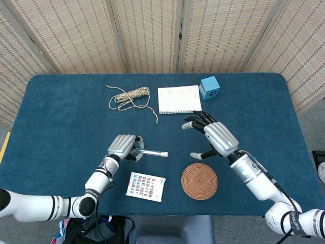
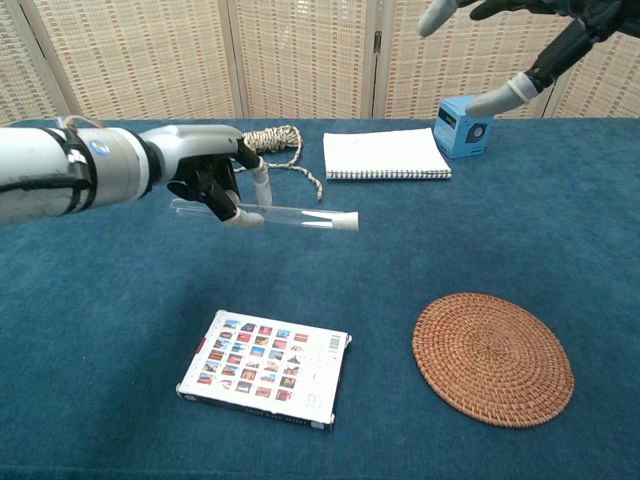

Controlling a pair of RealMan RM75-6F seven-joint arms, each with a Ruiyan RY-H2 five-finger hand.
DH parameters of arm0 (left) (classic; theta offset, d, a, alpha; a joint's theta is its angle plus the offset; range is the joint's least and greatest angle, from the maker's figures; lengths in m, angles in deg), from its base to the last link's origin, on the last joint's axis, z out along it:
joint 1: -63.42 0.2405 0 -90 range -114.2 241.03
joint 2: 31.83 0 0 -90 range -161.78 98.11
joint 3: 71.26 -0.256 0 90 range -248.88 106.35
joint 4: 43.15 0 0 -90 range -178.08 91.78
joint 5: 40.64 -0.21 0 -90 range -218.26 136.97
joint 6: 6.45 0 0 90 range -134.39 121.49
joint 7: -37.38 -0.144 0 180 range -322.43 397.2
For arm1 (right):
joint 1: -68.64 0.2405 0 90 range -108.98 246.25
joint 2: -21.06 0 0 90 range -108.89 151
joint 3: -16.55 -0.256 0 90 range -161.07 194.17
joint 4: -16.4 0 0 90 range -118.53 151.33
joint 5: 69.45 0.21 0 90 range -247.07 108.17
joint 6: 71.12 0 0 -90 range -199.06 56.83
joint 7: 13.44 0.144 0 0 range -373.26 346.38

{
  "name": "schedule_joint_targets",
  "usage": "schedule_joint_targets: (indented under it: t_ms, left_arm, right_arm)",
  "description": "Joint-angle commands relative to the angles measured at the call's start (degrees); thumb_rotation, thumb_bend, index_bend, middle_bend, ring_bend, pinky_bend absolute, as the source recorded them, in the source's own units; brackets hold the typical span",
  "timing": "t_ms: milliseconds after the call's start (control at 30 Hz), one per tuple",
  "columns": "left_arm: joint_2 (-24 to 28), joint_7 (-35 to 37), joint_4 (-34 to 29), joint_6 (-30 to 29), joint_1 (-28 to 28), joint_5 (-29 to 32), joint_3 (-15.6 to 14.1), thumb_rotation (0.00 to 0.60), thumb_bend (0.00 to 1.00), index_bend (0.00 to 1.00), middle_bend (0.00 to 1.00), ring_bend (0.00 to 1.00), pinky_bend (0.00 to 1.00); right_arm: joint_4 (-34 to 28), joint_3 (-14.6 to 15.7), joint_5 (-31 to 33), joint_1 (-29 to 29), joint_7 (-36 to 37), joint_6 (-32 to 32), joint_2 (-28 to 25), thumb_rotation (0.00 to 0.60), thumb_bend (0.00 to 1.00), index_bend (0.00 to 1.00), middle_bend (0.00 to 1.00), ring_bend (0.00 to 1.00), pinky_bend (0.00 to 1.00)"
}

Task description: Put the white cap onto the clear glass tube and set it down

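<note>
So it's a table [image 1: 61, 107] with a dark blue felt-type cover, filling most of the head view. Top middle of the frame has a loose bundle of twine [image 1: 130, 96], and right next to it a white spiral notebook [image 1: 179, 99] lying flat. A little blue box [image 1: 209, 87] sits just off the notebook's upper right corner. Down at the lower middle there's a card with a grid of colored pictures [image 1: 146, 186], and to its right a round woven coaster [image 1: 199, 181].
</note>
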Motion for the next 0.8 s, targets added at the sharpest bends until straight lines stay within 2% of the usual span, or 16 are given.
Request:
schedule_joint_targets:
  t_ms: [33, 300, 567, 667, 800]
  left_arm:
    - [-4.2, -3.2, 4.3, -0.8, -1.8, 2.4, -0.3, 0.6, 0.36, 0.61, 1.0, 0.9, 1.0]
    - [-11.7, -6.4, 13.7, 0.5, -3.4, 3.8, 0.5, 0.6, 0.36, 0.61, 1.0, 0.9, 1.0]
    - [-15.8, -7.8, 19.9, 2.5, -3.6, 3.8, 1.4, 0.6, 0.36, 0.59, 1.0, 0.9, 1.0]
    - [-16.1, -8.2, 20.6, 3.2, -3.5, 3.8, 1.8, 0.6, 0.36, 0.55, 1.0, 0.9, 1.0]
    - [-15.8, -8.9, 20.1, 3.3, -3.1, 3.6, 2.2, 0.6, 0.36, 0.45, 1.0, 0.9, 1.0]
  right_arm:
    - [0.8, 0.5, -0.3, -0.9, 0.8, -0.5, -0.6, 0.6, 0.11, 0.26, 0.16, 0.0, 0.0]
    - [3.6, 1.3, -0.4, -2.4, 2.8, -0.4, -1.2, 0.6, 0.11, 0.26, 0.16, 0.0, 0.0]
    - [5.8, 1.5, -0.3, -2.9, 4.8, 0.2, -1.0, 0.6, 0.11, 0.26, 0.16, 0.0, 0.0]
    - [6.5, 1.5, -0.3, -3.0, 5.4, 0.5, -0.9, 0.6, 0.11, 0.26, 0.16, 0.0, 0.0]
    - [6.8, 1.4, -0.4, -3.1, 5.7, 0.7, -0.8, 0.6, 0.11, 0.26, 0.16, 0.0, 0.0]
